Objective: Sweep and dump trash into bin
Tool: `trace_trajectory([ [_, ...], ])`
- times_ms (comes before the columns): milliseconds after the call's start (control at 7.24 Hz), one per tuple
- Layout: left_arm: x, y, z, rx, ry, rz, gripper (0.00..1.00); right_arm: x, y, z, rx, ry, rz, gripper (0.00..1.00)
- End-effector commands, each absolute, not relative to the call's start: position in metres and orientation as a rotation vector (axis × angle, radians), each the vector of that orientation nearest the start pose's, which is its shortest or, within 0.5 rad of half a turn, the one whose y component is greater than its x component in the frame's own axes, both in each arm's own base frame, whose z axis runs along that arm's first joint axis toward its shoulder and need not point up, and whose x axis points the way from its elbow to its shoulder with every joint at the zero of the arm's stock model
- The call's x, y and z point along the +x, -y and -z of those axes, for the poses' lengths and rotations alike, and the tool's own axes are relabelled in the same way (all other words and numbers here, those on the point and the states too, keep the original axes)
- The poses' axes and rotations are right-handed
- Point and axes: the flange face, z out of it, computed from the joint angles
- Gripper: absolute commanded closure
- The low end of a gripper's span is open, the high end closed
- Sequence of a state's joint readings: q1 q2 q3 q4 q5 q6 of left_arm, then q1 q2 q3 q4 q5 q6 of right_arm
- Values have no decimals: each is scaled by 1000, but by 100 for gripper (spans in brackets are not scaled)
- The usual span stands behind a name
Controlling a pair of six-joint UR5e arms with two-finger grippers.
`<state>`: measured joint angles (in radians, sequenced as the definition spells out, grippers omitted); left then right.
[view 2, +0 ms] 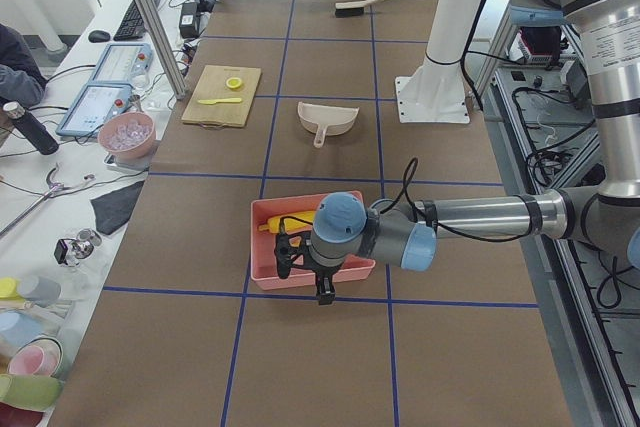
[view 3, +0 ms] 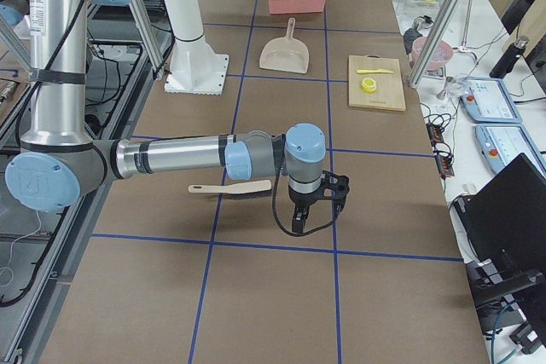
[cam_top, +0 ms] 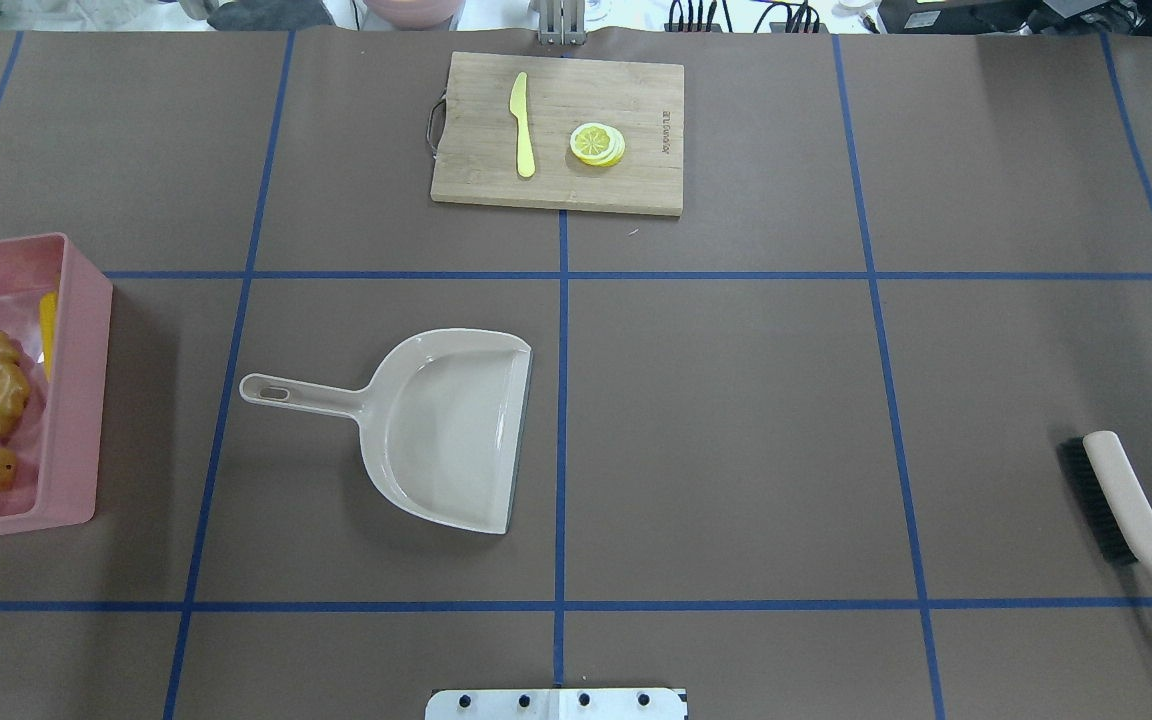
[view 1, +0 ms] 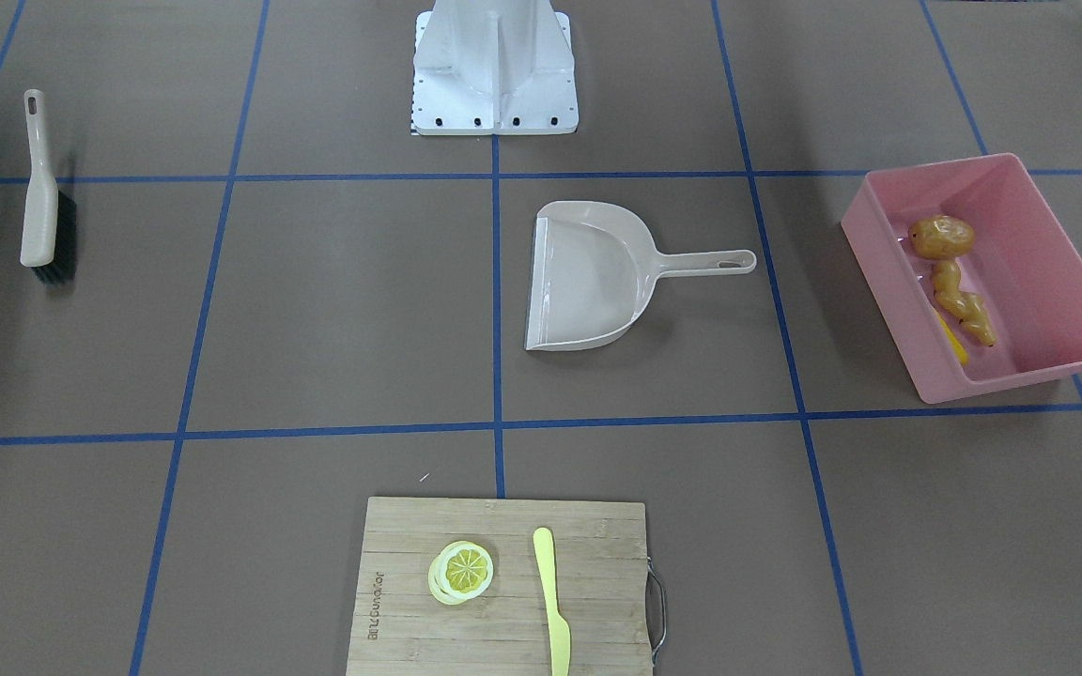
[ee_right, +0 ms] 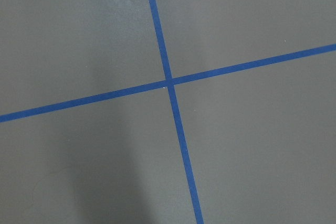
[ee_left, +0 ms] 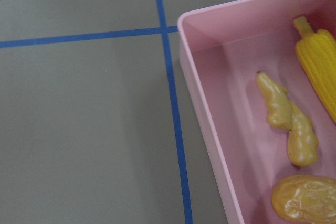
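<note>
The pink bin [view 1: 879,291] stands at the table's left end and also shows in the overhead view [cam_top: 81,400]. Inside it lie the potato [view 1: 942,236], the ginger root [view 1: 962,302] and the corn cob [view 1: 952,338], also seen in the left wrist view as potato [ee_left: 307,199], ginger [ee_left: 289,119] and corn [ee_left: 320,66]. My left gripper [view 2: 318,287] hangs over the bin's near edge. My right gripper [view 3: 299,223] hovers over bare table near the brush [view 3: 230,187]. Both are open.
The beige dustpan [cam_top: 451,425] lies empty near the table's middle. The brush [cam_top: 1121,500] lies at the right end. A wooden cutting board [cam_top: 556,130] with a lemon slice [cam_top: 597,143] and a pale yellow knife [cam_top: 522,125] sits at the far edge.
</note>
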<state>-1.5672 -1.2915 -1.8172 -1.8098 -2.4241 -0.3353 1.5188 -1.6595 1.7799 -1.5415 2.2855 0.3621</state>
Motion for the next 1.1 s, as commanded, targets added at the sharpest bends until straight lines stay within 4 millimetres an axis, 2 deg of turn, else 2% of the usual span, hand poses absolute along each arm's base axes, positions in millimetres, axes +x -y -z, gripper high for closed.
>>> trace_trajectory([
  [0, -56, 412, -597, 20, -864, 246, 1, 44, 464, -599, -10, 728, -247, 0],
  [138, -55, 419, -583, 21, -867, 291, 1, 44, 464, -600, -11, 727, -247, 0],
  [276, -48, 426, -577, 16, -868, 290, 1, 44, 464, -602, -16, 727, -250, 0],
  [552, -44, 417, -590, -8, -850, 289, 1, 44, 464, -602, -17, 728, -252, 0],
  [828, -41, 415, -587, 2, -847, 264, 1, 44, 464, -602, -16, 728, -249, 0],
  [967, -39, 415, -586, 35, -845, 188, 1, 44, 464, -602, -15, 728, -247, 0],
])
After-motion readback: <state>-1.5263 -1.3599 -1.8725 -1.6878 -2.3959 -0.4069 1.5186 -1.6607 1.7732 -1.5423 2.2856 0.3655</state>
